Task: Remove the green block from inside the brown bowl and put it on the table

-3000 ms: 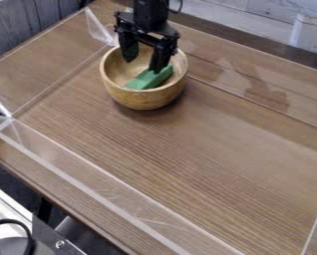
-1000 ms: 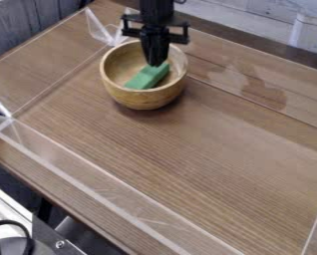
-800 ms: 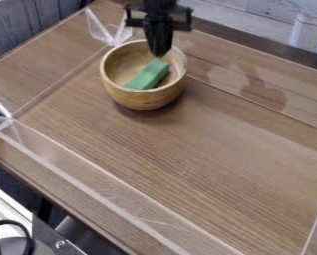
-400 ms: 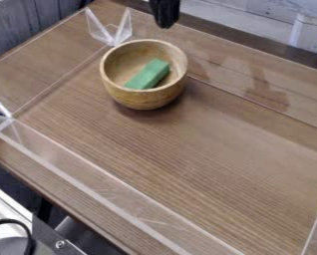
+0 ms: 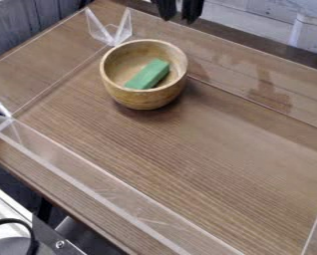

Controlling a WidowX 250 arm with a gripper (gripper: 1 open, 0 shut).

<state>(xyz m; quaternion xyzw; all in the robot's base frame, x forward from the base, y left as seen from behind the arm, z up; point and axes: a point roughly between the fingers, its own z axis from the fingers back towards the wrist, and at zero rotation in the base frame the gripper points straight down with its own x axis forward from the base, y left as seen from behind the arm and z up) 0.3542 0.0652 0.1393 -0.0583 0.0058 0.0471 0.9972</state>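
The green block [image 5: 152, 74] is lying slanted inside the brown bowl [image 5: 144, 95], resting on the pale inner floor toward the far-right wall; nothing is gripping it. The bowl is sitting on the table [image 5: 188, 159] near the far edge. The gripper [image 5: 177, 10] is hanging above and behind the bowl, cut off by the top of the view, two dark fingers showing apart and empty. Judgement: extraction not yet done; a fresh descent onto the block looks needed.
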